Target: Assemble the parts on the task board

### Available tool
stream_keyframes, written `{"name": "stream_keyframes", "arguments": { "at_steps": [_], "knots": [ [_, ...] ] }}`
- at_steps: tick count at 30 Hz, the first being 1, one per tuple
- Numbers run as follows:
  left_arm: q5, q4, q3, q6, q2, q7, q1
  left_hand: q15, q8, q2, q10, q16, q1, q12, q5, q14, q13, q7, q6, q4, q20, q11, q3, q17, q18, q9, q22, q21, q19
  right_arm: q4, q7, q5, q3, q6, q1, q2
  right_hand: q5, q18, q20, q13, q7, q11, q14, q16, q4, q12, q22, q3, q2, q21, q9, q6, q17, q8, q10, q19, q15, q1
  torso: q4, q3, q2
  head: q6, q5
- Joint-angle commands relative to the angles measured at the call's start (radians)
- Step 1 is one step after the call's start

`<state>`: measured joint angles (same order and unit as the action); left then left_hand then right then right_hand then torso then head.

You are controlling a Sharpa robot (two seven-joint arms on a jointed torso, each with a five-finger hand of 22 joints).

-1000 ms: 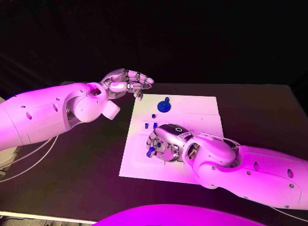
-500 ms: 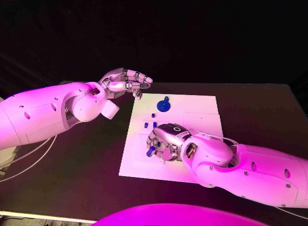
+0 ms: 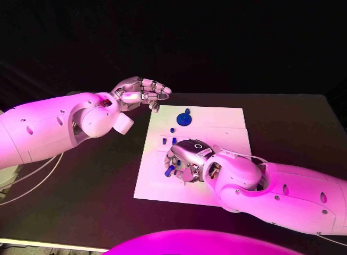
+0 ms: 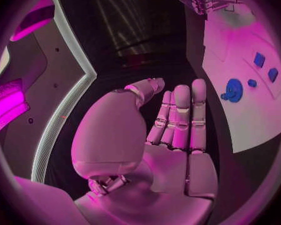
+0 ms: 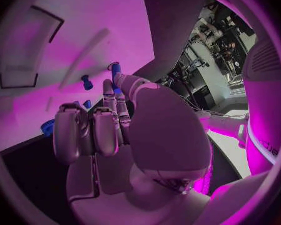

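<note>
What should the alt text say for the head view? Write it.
The robot's right hand rests low over the middle of the white task board, a small blue part at its fingers. The left hand hovers with curled fingers off the board's far left corner, near a round blue part.

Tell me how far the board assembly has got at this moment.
Early on. Nothing looks clearly assembled: a round blue part and small blue pieces lie loose on the task board. The right hand works a blue piece there; the left hand hovers off the board, holding nothing.
</note>
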<state>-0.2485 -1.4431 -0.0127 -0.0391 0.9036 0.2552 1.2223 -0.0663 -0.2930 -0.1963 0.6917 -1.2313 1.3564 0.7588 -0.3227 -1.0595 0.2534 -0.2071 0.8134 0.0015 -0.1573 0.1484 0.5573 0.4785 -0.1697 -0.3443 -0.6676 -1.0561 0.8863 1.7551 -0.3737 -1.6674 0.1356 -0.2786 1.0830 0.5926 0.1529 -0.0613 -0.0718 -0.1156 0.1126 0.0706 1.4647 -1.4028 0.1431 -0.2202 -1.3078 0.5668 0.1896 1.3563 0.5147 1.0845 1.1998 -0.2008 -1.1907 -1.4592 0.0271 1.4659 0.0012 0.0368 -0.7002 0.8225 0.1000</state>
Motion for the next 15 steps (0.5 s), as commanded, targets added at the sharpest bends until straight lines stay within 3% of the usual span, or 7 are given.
{"name": "stream_keyframes", "arguments": {
  "at_steps": [1,7,15],
  "knots": [
    [0.0,-0.002,-0.001,-0.015,-0.001,0.004,0.0,-0.005,-0.003,0.003,-0.007,-0.006,-0.005,-0.002,0.001,0.004,-0.001,-0.005,-0.009,0.001,-0.007,0.002,-0.006,-0.001,-0.016,-0.001,0.001,0.006,0.0,0.002,-0.017,-0.024,0.003,0.015,-0.005,0.003,0.005,0.007,-0.002,-0.002,0.002,-0.023,0.039,0.001,-0.008,-0.002,-0.062,0.0,-0.001,-0.002,0.001,0.007,0.002,-0.005,-0.032,-0.004,0.002,-0.005,-0.0004,0.0001,0.0,-0.002,-0.001],
    [-0.001,-0.002,-0.001,-0.017,-0.001,0.002,0.0,-0.005,-0.003,0.003,-0.007,-0.006,-0.005,-0.002,0.001,0.004,-0.001,-0.005,-0.009,0.001,-0.007,0.002,-0.006,-0.001,-0.016,-0.001,0.001,0.006,0.0,0.012,-0.017,-0.026,0.003,0.004,-0.006,0.008,0.006,0.008,-0.002,-0.002,0.002,-0.023,0.039,0.001,-0.009,-0.002,-0.064,0.0,0.0,0.0,0.002,0.007,0.002,-0.006,-0.032,-0.005,0.002,-0.005,-0.0009,0.0002,0.0,-0.002,-0.001],
    [-0.001,-0.002,-0.001,-0.018,0.0,0.001,0.0,-0.005,-0.003,0.003,-0.007,-0.006,-0.005,-0.002,0.001,0.004,-0.001,-0.005,-0.009,0.001,-0.007,0.002,-0.006,-0.001,-0.016,-0.001,0.001,0.006,0.0,0.022,-0.026,-0.03,0.003,0.029,-0.006,0.016,0.006,0.008,-0.002,-0.002,0.002,-0.023,0.039,0.001,-0.009,-0.002,-0.064,0.0,0.0,0.0,0.002,0.007,0.002,-0.006,-0.032,-0.005,0.002,-0.005,-0.0003,-0.0008,0.0,-0.002,-0.002]
  ]
}}
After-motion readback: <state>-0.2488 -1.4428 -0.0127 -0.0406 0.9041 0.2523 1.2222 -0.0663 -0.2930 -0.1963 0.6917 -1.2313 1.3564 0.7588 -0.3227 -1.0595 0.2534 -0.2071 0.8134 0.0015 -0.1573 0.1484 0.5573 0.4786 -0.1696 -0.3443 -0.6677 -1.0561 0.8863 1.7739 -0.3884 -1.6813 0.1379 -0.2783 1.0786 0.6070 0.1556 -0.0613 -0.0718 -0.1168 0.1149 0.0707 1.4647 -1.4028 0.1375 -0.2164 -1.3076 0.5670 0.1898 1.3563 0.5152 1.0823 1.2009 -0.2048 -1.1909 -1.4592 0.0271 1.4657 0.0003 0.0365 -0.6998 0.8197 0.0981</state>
